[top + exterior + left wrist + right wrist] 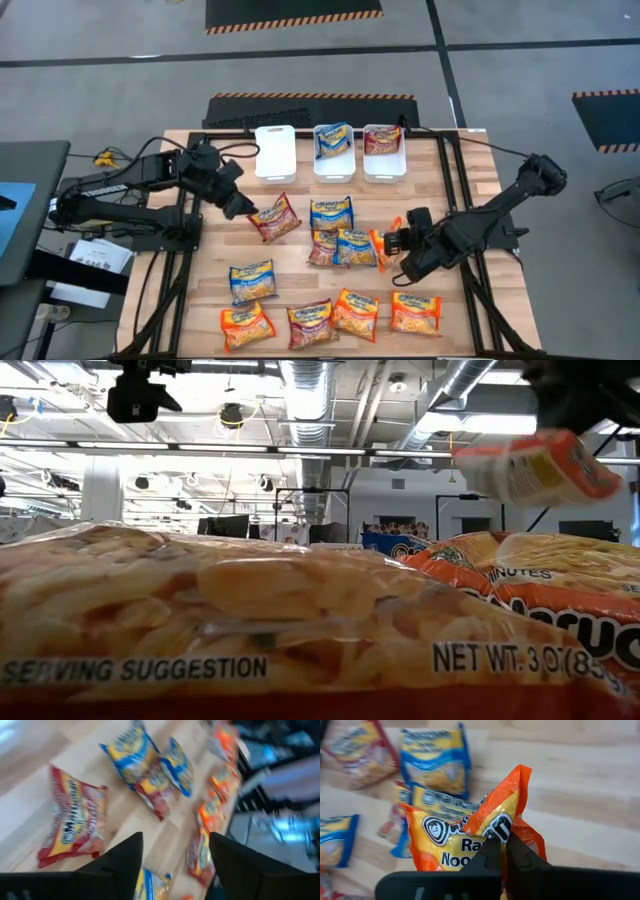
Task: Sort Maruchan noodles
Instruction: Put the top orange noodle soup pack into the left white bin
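A: High view. Right gripper (pixel 392 243) pinching an orange packet (pixel 381 247), lifted clear at the right of the middle cluster, likely for carrying to the far bins (pixel 274 152). Left gripper (pixel 240 206)?

B: Spread, near a red packet (pixel 274 217), likely lining up. Low view: orange packet aloft, upper right. Right wrist view: fingers (pixel 492 851) clamped on its crimped edge.

Ramen packets (pixel 331 212) scattered, two binned
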{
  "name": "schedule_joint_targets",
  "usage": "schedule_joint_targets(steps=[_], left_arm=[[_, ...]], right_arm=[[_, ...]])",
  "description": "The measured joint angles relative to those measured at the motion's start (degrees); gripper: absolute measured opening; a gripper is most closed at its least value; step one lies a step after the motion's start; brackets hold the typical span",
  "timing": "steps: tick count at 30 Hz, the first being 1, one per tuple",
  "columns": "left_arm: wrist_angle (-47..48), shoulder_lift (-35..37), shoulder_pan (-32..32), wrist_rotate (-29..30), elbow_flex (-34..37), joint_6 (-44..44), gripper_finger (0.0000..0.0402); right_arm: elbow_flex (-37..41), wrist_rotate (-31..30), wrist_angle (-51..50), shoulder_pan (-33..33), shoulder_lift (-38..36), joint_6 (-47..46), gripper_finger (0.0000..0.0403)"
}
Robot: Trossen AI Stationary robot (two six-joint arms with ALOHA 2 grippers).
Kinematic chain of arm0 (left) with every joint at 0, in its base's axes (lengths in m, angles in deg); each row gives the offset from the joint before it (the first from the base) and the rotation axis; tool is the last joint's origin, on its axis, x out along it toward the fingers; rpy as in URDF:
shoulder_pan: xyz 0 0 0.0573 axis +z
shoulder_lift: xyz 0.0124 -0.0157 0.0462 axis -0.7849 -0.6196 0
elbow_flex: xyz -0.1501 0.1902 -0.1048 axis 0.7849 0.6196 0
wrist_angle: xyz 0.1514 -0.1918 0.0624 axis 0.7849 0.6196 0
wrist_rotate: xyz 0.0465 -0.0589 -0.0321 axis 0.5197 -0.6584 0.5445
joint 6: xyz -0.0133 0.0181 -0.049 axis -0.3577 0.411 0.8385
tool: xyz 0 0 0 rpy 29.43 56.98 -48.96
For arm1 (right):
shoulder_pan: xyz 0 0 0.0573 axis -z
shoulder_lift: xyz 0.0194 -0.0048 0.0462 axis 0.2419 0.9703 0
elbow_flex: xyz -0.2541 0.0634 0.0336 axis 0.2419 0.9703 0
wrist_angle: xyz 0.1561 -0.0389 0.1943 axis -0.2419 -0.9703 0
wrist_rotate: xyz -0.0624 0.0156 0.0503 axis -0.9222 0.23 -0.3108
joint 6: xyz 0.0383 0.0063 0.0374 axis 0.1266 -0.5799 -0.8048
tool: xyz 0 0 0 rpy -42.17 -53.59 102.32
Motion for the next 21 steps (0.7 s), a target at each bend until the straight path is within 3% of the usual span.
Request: schedule_joint_targets(steps=[7,15,21], left_arm=[[-1.5,-0.6,0.0,13.7,0.0,7.0,0.0257],[-16.1,-5.6,0.0,10.4,0.0,6.7,0.0258],[-25.9,-10.9,0.0,10.7,0.0,6.2,0.0258]], right_arm=[[-6.6,0.0,1.6,8.3,0.0,21.2,0.0007],[-10.4,2.5,13.6,19.6,0.0,48.1,0.0007],[-10.6,7.6,24.0,26.4,0.0,61.2,0.0007]])
